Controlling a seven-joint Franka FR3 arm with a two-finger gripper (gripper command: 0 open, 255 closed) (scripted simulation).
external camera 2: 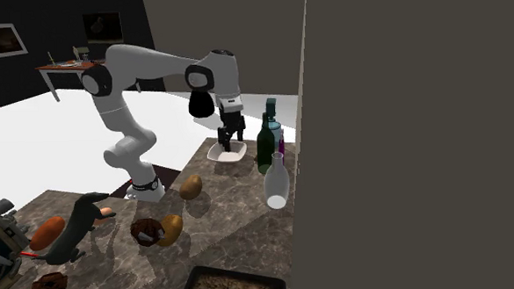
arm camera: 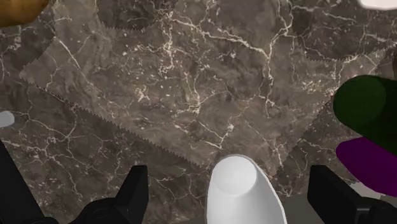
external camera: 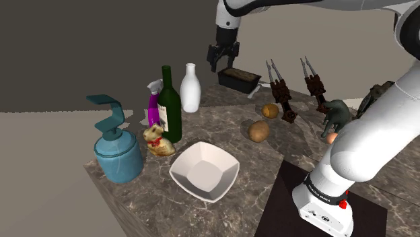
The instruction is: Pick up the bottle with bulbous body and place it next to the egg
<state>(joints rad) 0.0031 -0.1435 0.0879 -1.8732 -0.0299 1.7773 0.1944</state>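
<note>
end effector (external camera: 223, 67): open, empty, upper middle of shoulder view | bottle (external camera: 190, 89): white, stands upright, below-left of it | next, likely: go down

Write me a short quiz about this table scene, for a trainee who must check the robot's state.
1. True or false: the gripper holds the white bottle.
2. Which thing stands nearest the white bottle? A) green bottle B) bowl C) pan
3. Fill in: the gripper's jaws are ____ (open or shut).

Key: 1 false, the bottle stands on the table, untouched; 2 A; 3 open.
</note>
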